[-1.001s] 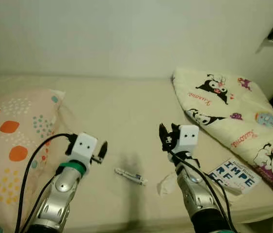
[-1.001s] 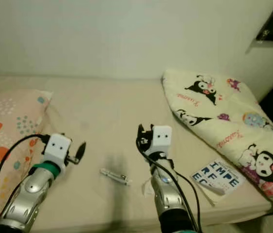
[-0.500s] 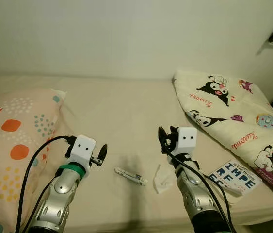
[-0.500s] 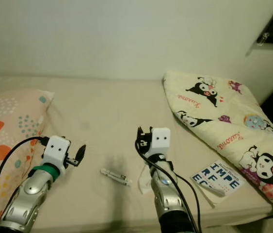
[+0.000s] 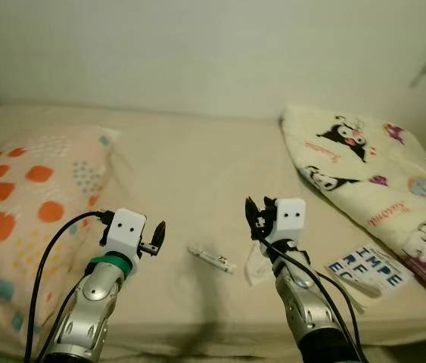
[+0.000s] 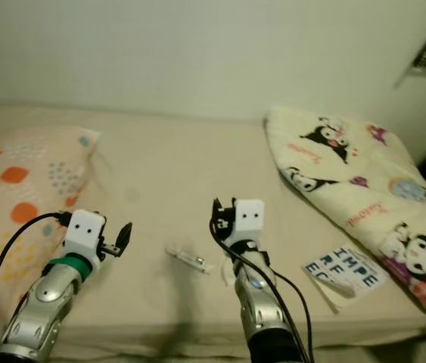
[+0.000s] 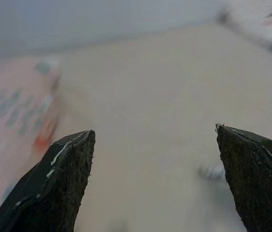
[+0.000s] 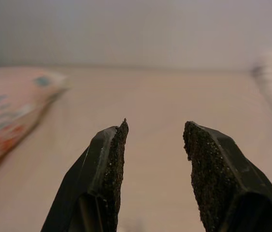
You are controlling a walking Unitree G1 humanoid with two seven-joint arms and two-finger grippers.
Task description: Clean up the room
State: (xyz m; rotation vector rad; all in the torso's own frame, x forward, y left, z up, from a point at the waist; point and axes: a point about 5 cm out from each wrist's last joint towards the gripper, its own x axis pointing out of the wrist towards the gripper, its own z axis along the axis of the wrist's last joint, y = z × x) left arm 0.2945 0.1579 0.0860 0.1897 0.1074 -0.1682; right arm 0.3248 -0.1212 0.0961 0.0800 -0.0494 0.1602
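Nearest are the 2 arms, raised over the front edge of the bed (image 5: 197,174). The left gripper (image 5: 158,236) hovers above the sheet with its fingers well apart and nothing between them, as the left wrist view shows. The right gripper (image 5: 252,218) also hangs clear of the sheet; its fingers stand a moderate gap apart and hold nothing.

Between the 2 grippers, on the sheet, lies the tube (image 5: 212,259), a slim white thing whose kind I cannot tell for sure. Its long axis runs slantwise, the far end toward the robot's left, the near end toward its right. It sits below both grippers and looks a little closer to the right one. Just beside its right end, touching the sheet, is a crumpled tissue (image 5: 256,266), almost under the right wrist. Either piece of litter seems the likely next pick, and the right arm is better placed for both: it would need to drop and turn across the tube's axis.

Further right lies a booklet (image 5: 368,266), by the quilt (image 5: 364,166). At the left is a pillow (image 5: 31,197).
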